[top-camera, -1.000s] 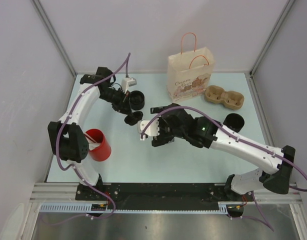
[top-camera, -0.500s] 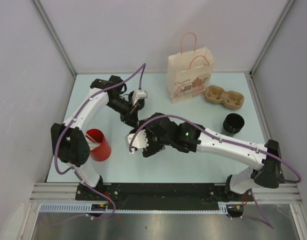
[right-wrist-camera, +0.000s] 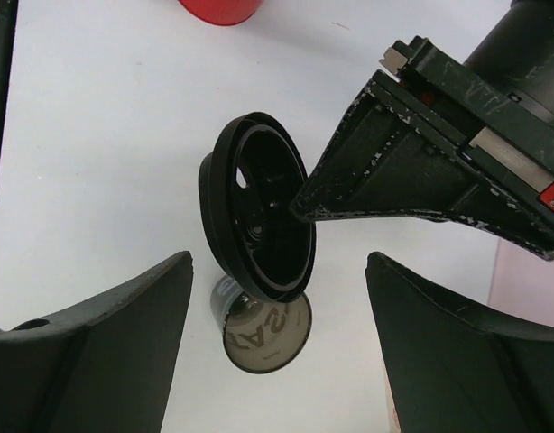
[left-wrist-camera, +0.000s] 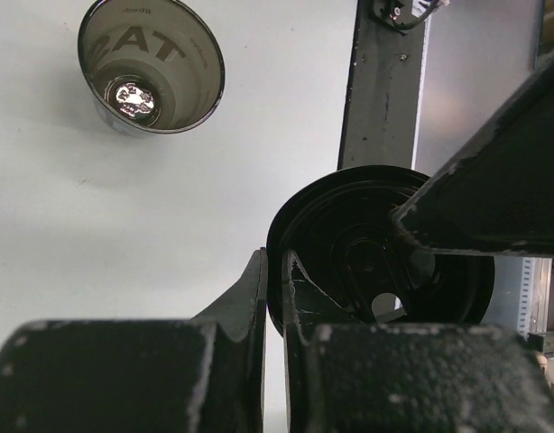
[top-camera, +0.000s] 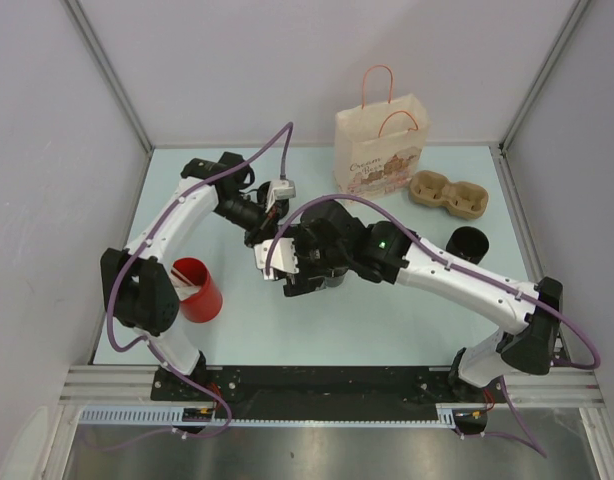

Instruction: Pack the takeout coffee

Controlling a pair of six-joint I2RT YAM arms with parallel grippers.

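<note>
My left gripper point(left-wrist-camera: 275, 289) is shut on the rim of a black coffee lid point(left-wrist-camera: 376, 262) and holds it tilted on edge above the table. An open dark paper cup point(left-wrist-camera: 151, 68) stands on the table close by. In the right wrist view the lid point(right-wrist-camera: 259, 221) hangs just above this cup point(right-wrist-camera: 263, 332), held by the left gripper point(right-wrist-camera: 421, 167). My right gripper point(right-wrist-camera: 277, 352) is open and empty, its fingers point(right-wrist-camera: 87, 347) spread wide on either side of lid and cup. In the top view the two grippers meet mid-table, left point(top-camera: 263, 230) and right point(top-camera: 292, 272); the cup is hidden under them.
A second black cup point(top-camera: 471, 246) stands at the right. A paper bag point(top-camera: 380, 150) with handles stands at the back, with a cardboard two-cup carrier point(top-camera: 447, 193) beside it. A red cup point(top-camera: 197, 290) stands at the front left near the left arm.
The left gripper has swung right toward mid-table with the lid. The right gripper has moved left and a little toward the front, and now straddles the lid and cup.
</note>
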